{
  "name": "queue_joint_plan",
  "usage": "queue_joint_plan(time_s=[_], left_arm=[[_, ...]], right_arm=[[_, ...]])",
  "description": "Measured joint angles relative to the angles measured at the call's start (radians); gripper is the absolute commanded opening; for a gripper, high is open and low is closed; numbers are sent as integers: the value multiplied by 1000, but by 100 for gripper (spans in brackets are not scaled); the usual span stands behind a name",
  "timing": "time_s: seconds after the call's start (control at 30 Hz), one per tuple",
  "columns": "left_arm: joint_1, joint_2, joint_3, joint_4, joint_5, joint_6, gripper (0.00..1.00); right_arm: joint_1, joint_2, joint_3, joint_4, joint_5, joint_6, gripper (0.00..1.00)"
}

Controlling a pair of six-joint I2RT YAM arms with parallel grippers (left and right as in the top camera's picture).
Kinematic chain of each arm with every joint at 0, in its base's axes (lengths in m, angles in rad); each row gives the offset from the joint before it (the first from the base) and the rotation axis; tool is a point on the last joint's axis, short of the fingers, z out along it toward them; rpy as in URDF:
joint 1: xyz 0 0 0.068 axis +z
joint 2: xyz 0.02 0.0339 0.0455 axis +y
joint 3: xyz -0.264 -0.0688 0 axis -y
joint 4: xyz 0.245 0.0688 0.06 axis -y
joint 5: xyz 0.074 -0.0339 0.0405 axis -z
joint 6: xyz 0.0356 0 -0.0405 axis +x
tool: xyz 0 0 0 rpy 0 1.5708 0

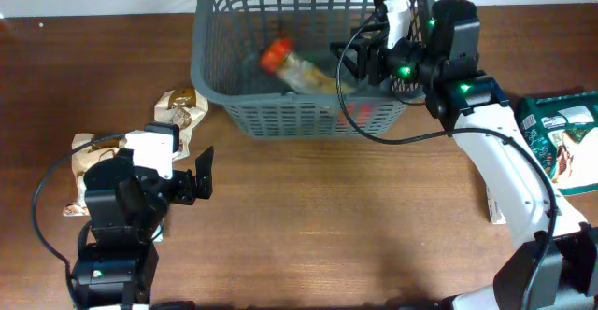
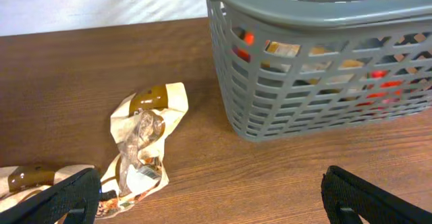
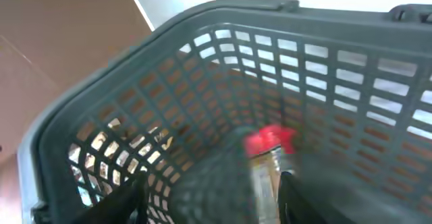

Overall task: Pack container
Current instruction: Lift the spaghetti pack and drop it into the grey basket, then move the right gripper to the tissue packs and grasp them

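Right claw (image 1: 350, 60) hangs part open and empty over the container (image 1: 308, 119), the grey basket at the far side of the table (image 1: 327, 217), I judge so that the red-ended packet (image 1: 294, 67) ends up inside. Left claw (image 2: 216, 200), also open and holding nothing, faces a crumpled cream-and-brown packet (image 2: 145, 140), probably the next to pack. No writing on any packet is readable.

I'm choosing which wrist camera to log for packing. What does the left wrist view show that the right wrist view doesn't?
Left wrist only: a crumpled beige snack packet lying beside the basket, a second packet at the lower left edge, and the left fingers, spread wide. Right wrist only: the basket's inside, a blurred red-capped item in it, and the right fingers, apart. Both: the table and the grey basket's slotted wall, with red contents glimpsed through it from the left.
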Motion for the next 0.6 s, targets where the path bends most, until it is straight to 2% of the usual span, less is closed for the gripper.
queue_joint_plan(time_s=[0.1,0.3,0.37,0.5,0.6], left_arm=[[0,0,0,0,0,0,99],[0,0,0,0,0,0,99],[0,0,0,0,0,0,99],[0,0,0,0,0,0,99],[0,0,0,0,0,0,99]], right_arm=[[0,0,0,0,-3,1,57],[-8,-3,37,-8,-2,15,40],[-23,-18,74,-34,8,40,39],[-93,-75,187,-209,81,78,36],[-172,-133,293,-437,180,92,37]])
